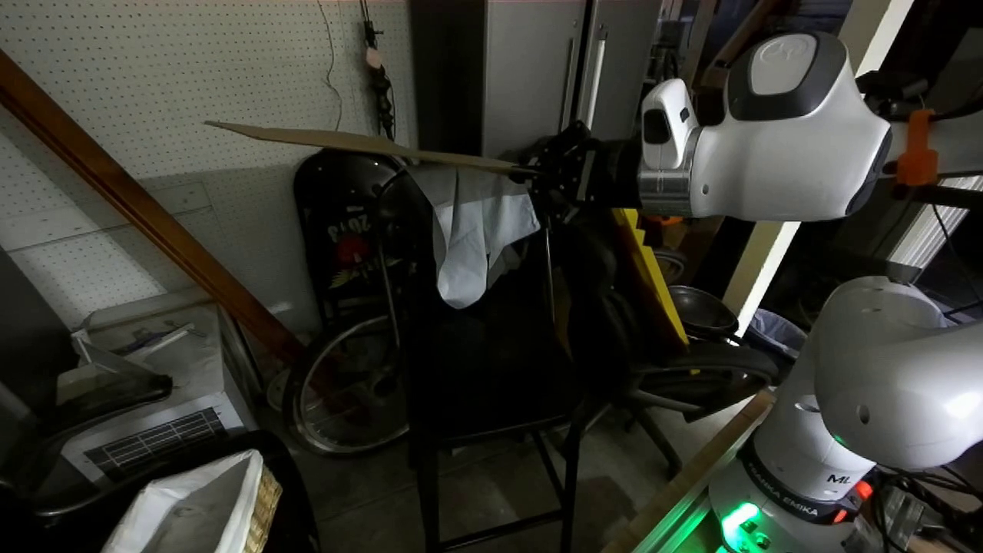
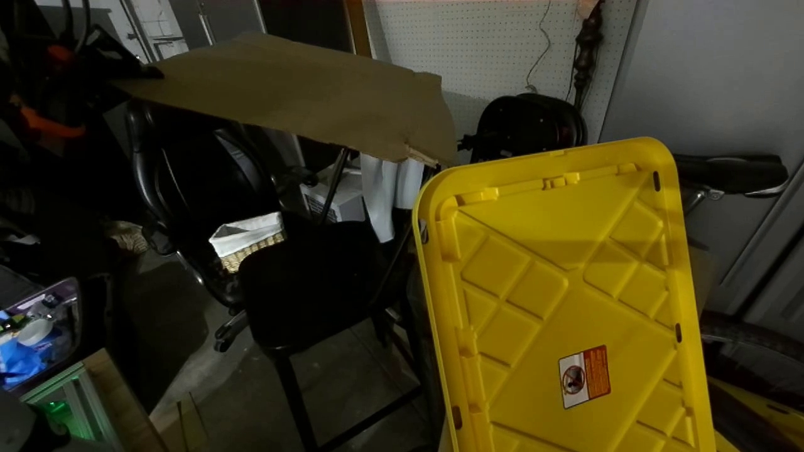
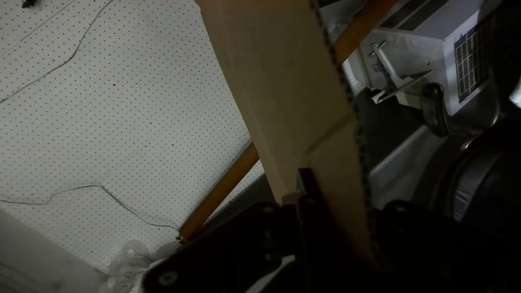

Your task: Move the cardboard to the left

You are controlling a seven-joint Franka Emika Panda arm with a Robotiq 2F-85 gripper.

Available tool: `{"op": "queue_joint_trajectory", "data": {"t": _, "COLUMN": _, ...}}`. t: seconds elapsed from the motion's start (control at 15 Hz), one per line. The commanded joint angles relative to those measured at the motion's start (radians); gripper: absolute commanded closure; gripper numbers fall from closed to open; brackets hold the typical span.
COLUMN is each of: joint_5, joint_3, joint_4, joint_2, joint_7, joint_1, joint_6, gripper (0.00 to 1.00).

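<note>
The cardboard (image 1: 353,144) is a large tan sheet, seen nearly edge-on in an exterior view. Its broad face (image 2: 295,94) shows in an exterior view, roughly level. My gripper (image 1: 531,172) is shut on one end of the cardboard; it also shows dark at the sheet's end (image 2: 149,71). In the wrist view, one finger (image 3: 306,179) lies against the face of the cardboard (image 3: 281,81); the other finger is hidden behind it. The sheet extends over the back of the black chair (image 1: 491,361). I cannot tell whether it touches the chair or the cloth.
A white cloth (image 1: 468,246) hangs on the chair back under the sheet. A yellow lid (image 2: 565,251) stands beside the chair. A wooden beam (image 1: 146,200) leans at the pegboard wall (image 1: 230,69). A lined basket (image 2: 251,242) sits on another black chair (image 2: 201,176). A grey cabinet (image 1: 530,69) stands behind.
</note>
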State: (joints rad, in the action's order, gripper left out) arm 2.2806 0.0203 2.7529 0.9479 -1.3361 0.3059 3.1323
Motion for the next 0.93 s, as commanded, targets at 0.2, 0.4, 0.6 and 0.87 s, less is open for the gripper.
{"op": "queue_joint_trajectory", "data": {"t": 0.2, "joint_5": 0.013, "joint_3": -0.137, "joint_4": 0.003, "joint_2": -0.104, "joint_7": 0.069, "joint_1": -0.068, "joint_6": -0.082, "gripper": 0.99}}
{"op": "queue_joint_trajectory", "data": {"t": 0.4, "joint_5": 0.066, "joint_3": -0.175, "joint_4": 0.008, "joint_2": -0.134, "joint_7": 0.089, "joint_1": -0.015, "joint_6": -0.082, "gripper": 0.99}}
{"op": "queue_joint_trajectory", "data": {"t": 0.6, "joint_5": 0.173, "joint_3": -0.173, "joint_4": 0.009, "joint_2": -0.136, "joint_7": 0.073, "joint_1": 0.069, "joint_6": -0.062, "gripper": 0.99}}
{"op": "queue_joint_trajectory", "data": {"t": 0.87, "joint_5": 0.306, "joint_3": -0.135, "joint_4": 0.009, "joint_2": -0.123, "joint_7": 0.022, "joint_1": 0.179, "joint_6": -0.045, "gripper": 0.99}}
